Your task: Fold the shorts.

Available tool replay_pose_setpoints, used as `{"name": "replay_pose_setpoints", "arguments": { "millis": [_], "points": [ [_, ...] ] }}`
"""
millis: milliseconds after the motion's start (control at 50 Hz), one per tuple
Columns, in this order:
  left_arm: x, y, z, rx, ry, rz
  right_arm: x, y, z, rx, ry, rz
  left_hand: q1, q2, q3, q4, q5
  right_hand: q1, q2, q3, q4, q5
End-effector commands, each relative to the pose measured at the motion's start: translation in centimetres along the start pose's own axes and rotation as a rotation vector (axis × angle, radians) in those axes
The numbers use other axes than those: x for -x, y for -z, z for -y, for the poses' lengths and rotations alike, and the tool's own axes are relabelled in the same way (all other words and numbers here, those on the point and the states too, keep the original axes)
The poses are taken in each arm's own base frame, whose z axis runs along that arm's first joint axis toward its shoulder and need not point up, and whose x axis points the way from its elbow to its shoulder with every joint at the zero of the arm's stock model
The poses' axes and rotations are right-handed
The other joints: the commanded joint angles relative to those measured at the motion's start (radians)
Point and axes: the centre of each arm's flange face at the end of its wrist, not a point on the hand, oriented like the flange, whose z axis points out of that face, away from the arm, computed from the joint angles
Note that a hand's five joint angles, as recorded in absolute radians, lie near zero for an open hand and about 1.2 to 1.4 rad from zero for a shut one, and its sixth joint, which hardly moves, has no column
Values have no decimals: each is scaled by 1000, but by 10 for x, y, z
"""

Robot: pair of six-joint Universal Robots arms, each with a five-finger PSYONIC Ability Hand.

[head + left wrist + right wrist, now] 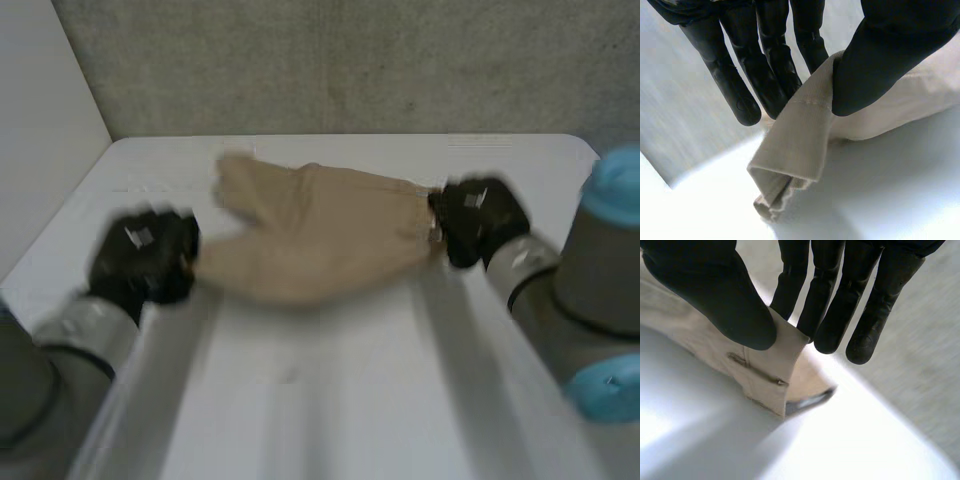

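The beige shorts [315, 230] are stretched across the white table [330, 400] between my two hands. My left hand [145, 255] is shut on the shorts' left end; in its wrist view the thumb [880, 65] pinches a hemmed edge of the shorts [800, 135] against the fingers [765, 70]. My right hand [478, 220] is shut on the right end. There the thumb [725, 305] presses the waistband with its belt loop [757, 371] against the fingers [825, 305]. The pinched cloth hangs a little above the table under both hands.
A grey wall [350, 60] stands behind the table's far edge. A white wall [35, 130] closes in the left side. Bare table lies in front of the shorts between my arms.
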Motion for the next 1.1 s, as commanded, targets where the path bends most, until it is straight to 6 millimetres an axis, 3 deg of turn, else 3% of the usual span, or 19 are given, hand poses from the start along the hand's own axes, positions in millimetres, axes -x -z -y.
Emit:
{"name": "replay_pose_setpoints", "arguments": {
  "millis": [20, 100, 200, 320, 420, 500, 520, 580, 640, 700, 800, 900, 940, 960, 980, 1020, 1060, 1080, 1100],
  "points": [
    [-37, 20, -68, 261, -46, -137, 29, 7, -57, 162, 9, 109, 262, 196, 203, 192, 250, 432, 219, 215, 205, 226],
    [-40, 30, -68, 302, -58, -154, 25, 14, -54, 165, 15, 108, 262, 196, 203, 192, 250, 432, 219, 215, 205, 226],
    [-32, 38, -49, 284, -59, -121, 18, 27, -39, 135, 62, 97, 262, 196, 203, 192, 250, 432, 219, 215, 205, 226],
    [-25, 51, -25, 239, -57, -107, 7, 34, -40, 177, 154, 90, 262, 196, 203, 192, 250, 432, 219, 215, 205, 226],
    [-20, 74, -6, 241, -112, -118, -1, 59, -33, 276, 261, 140, 262, 196, 203, 192, 250, 432, 219, 215, 205, 226],
    [-15, 109, 13, 299, -206, -166, -10, 90, -23, 353, 355, 184, 262, 196, 203, 192, 250, 432, 219, 215, 205, 226],
    [-14, 116, 17, 306, -218, -179, -11, 90, -23, 353, 355, 185, 262, 196, 203, 192, 250, 432, 219, 215, 205, 226],
    [-16, 145, 38, 294, -238, -248, -21, 128, -5, 362, 418, 194, 262, 196, 203, 192, 250, 432, 219, 215, 205, 226],
    [-14, 158, 48, 292, -239, -270, -25, 143, 14, 261, 430, 180, 262, 196, 203, 192, 250, 432, 219, 215, 205, 226],
    [-14, 159, 53, 282, -239, -272, -24, 144, 18, 219, 419, 200, 262, 196, 203, 192, 250, 432, 219, 215, 205, 226],
    [-15, 139, 52, 232, -230, -243, -29, 130, 5, 249, 364, 236, 262, 196, 203, 192, 250, 432, 219, 215, 205, 226],
    [-20, 87, 40, 183, -228, -197, -29, 86, -24, 313, 305, 258, 262, 196, 203, 192, 250, 432, 219, 215, 205, 226],
    [-23, 55, 37, 134, -244, -173, -30, 78, -26, 306, 301, 244, 262, 196, 203, 192, 250, 432, 219, 215, 205, 226],
    [-23, 55, 37, 134, -244, -173, -31, 69, -28, 298, 297, 223, 262, 196, 203, 192, 250, 432, 219, 215, 205, 226],
    [-26, 39, 34, 110, -264, -166, -34, 54, -29, 293, 295, 179, 262, 196, 203, 192, 250, 432, 219, 215, 205, 226],
    [-32, 0, 30, 69, -315, -151, -34, 43, -33, 302, 291, 157, 262, 196, 203, 192, 250, 432, 219, 215, 205, 226],
    [-35, -20, 26, 64, -338, -145, -38, 25, -35, 306, 289, 103, 262, 196, 203, 192, 250, 432, 219, 215, 205, 226],
    [-39, -40, 19, 78, -355, -145, -40, 20, -35, 304, 289, 81, 262, 196, 203, 192, 250, 432, 219, 215, 205, 226],
    [-39, -40, 19, 78, -355, -145, -40, 20, -35, 304, 289, 81, 262, 196, 203, 192, 250, 432, 219, 215, 205, 226]
  ]
}}
